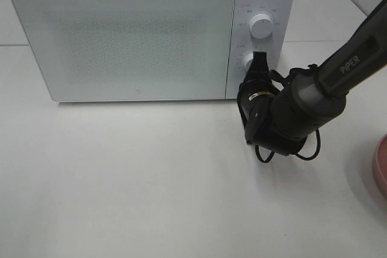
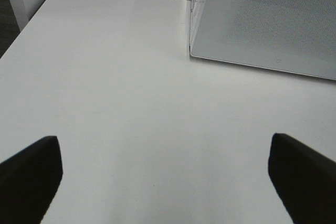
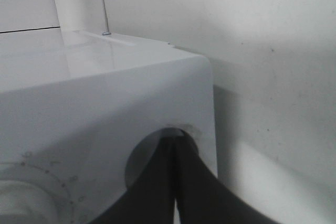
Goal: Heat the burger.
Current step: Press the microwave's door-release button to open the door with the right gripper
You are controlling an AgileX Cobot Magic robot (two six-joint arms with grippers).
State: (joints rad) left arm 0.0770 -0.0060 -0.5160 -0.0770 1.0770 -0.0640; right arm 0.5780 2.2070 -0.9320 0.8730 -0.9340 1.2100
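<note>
A white microwave [image 1: 121,34] fills the upper left of the high view, its frosted door shut flat, so nothing inside shows through. The burger appears in none of the views, and I cannot tell where it is.

On the control panel at the microwave's right end sit two white dials, the upper knob [image 1: 261,25] and the lower knob [image 1: 247,61]. The right arm [image 1: 338,70] comes in from the upper right corner and slants down toward the middle. The right gripper [image 1: 259,61] points up at the panel, with its tip over the right edge of the lower knob. Its fingers are pressed together with no gap. In the right wrist view they [image 3: 176,145] meet in a dark point against the white casing, at a rounded shadowed shape. Whether they actually touch the knob I cannot tell. A loop of black cable [image 1: 266,149] hangs under the wrist.

At the right edge of the high view, low down, a sliver of the pink plate [image 1: 381,170] shows, well apart from the microwave.

The left gripper [image 2: 165,166] shows only in its own wrist view. Its dark fingers [image 2: 31,177] are spread wide with nothing between them, above bare white table [image 2: 131,103], and the microwave's corner [image 2: 262,19] is ahead in the upper right.
</note>
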